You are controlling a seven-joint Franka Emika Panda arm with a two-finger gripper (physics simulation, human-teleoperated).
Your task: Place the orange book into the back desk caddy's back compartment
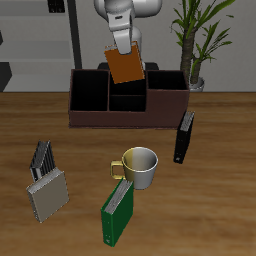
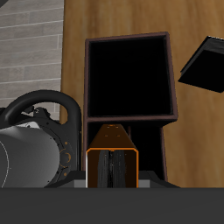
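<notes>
The tool point(image 1: 122, 45) hangs above the far part of the back desk caddy point(image 1: 128, 100), pinching the orange book point(image 1: 126, 64) by its upper edge. The book is off the tabletop point(image 1: 215, 190) entirely, tilted a little, its lower edge over the caddy's far middle cells and level with the rim as seen in the exterior view; whether it touches the wood cannot be told. In the wrist view the orange book point(image 2: 112, 159) shows edge-on between the fingers, dark page edges framed by the orange cover, with a dark open cell of the back desk caddy point(image 2: 129, 77) beyond it.

The caddy is a wide, low reddish-brown box with dark dividers, set far back on the tabletop. A black book point(image 1: 185, 137) stands upright just beside the caddy's near corner; the wrist view also catches the black book point(image 2: 206, 64) outside the caddy wall. Nearer the front edge, a pale mug point(image 1: 138, 167) with a yellowish handle stands in the middle, and a green book point(image 1: 118, 213) stands close by it, nearer still. Well apart from these, a pale grey book point(image 1: 47, 190) stands with a dark grey book close behind it. A potted plant point(image 1: 195, 40) rises behind the brown caddy's far corner.
</notes>
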